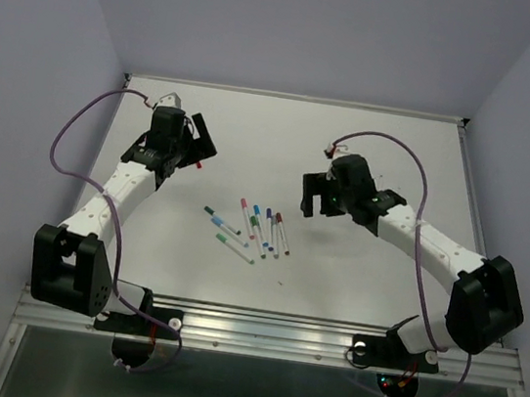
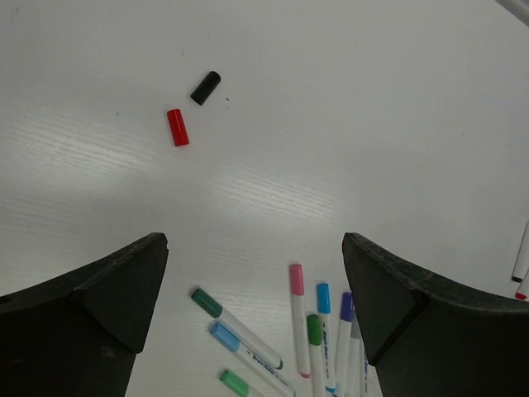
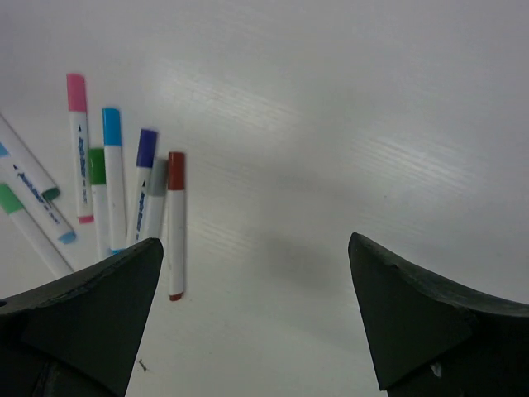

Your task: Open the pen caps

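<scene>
Several capped pens (image 1: 251, 226) with white barrels lie in a loose cluster mid-table. Their caps show in the left wrist view: pink (image 2: 296, 279), blue (image 2: 322, 298), green (image 2: 314, 329), purple (image 2: 346, 306) and dark green (image 2: 207, 303). The right wrist view shows a dark red cap (image 3: 176, 169) on its pen. A loose red cap (image 2: 178, 127) and a loose black cap (image 2: 205, 88) lie apart on the table. My left gripper (image 1: 173, 151) (image 2: 254, 248) is open and empty, raised above the table left of the cluster. My right gripper (image 1: 347, 200) (image 3: 256, 244) is open and empty, raised right of it.
A pen barrel with a red end (image 2: 521, 260) lies at the right edge of the left wrist view. The white table (image 1: 373, 273) is walled at the back and both sides. Purple cables loop beside both arms.
</scene>
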Controlling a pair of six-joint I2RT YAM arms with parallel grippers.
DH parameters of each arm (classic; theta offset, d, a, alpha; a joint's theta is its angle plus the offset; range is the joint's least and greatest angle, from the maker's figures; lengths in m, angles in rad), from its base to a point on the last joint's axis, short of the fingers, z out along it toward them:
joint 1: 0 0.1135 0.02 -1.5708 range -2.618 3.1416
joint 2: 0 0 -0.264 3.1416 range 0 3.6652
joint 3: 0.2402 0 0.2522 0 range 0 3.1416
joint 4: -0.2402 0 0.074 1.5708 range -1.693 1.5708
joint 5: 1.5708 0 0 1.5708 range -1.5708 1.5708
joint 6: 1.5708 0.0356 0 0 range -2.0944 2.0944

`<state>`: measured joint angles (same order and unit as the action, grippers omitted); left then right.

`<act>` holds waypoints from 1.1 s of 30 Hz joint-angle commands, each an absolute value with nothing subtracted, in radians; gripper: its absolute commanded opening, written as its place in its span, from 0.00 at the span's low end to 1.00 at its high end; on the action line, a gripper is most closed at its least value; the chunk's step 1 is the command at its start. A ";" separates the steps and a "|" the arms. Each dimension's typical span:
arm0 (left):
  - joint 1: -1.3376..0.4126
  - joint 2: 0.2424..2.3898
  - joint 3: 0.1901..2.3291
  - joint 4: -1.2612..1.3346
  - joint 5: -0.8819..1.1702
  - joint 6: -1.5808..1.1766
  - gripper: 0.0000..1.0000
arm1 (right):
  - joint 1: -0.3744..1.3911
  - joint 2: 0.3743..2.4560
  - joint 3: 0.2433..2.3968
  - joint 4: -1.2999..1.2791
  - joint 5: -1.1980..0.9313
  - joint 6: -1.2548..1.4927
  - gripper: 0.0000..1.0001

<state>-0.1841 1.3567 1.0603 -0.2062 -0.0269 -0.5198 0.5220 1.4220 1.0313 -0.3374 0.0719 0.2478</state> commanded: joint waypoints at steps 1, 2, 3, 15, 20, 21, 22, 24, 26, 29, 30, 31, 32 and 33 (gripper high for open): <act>-0.190 1.255 1.005 -0.155 -0.005 -0.534 0.99 | 0.616 1.482 1.052 -0.416 0.136 0.248 1.00; -0.190 1.246 0.996 -0.150 -0.005 -0.534 0.99 | 0.638 1.499 1.055 -0.417 0.153 0.255 1.00; -0.190 1.236 0.985 -0.150 -0.005 -0.532 0.99 | 0.685 1.534 1.066 -0.422 0.191 0.264 1.00; -0.190 1.224 0.962 -0.155 0.028 -0.522 0.99 | 0.868 1.712 1.114 -0.456 0.313 0.308 1.00; -0.190 1.215 0.960 -0.160 0.021 -0.520 0.99 | 0.879 1.743 1.123 -0.454 0.314 0.324 1.00; -0.189 1.213 0.960 -0.160 0.020 -0.519 0.99 | 0.879 1.755 1.124 -0.454 0.322 0.328 1.00; -0.190 1.212 0.960 -0.161 0.018 -0.518 0.99 | 0.879 1.762 1.126 -0.457 0.322 0.328 1.00; -0.190 1.209 0.962 -0.164 0.012 -0.520 0.99 | 0.879 1.782 1.132 -0.454 0.322 0.333 0.96; -0.190 1.207 0.962 -0.167 0.011 -0.518 0.99 | 0.879 1.798 1.138 -0.453 0.314 0.336 0.91; -0.189 1.209 0.966 -0.170 0.011 -0.520 0.99 | 0.879 1.828 1.158 -0.449 0.288 0.337 0.72; -0.189 1.210 0.969 -0.175 0.011 -0.520 0.99 | 0.879 1.836 1.172 -0.451 0.281 0.339 0.67; -0.190 1.213 0.973 -0.178 0.011 -0.520 0.99 | 0.879 1.844 1.181 -0.457 0.266 0.345 0.61; -0.190 1.216 0.976 -0.186 0.011 -0.520 0.99 | 0.879 1.858 1.190 -0.463 0.256 0.351 0.51; -0.190 1.219 0.979 -0.187 0.011 -0.520 0.99 | 0.879 1.867 1.201 -0.485 0.244 0.353 0.47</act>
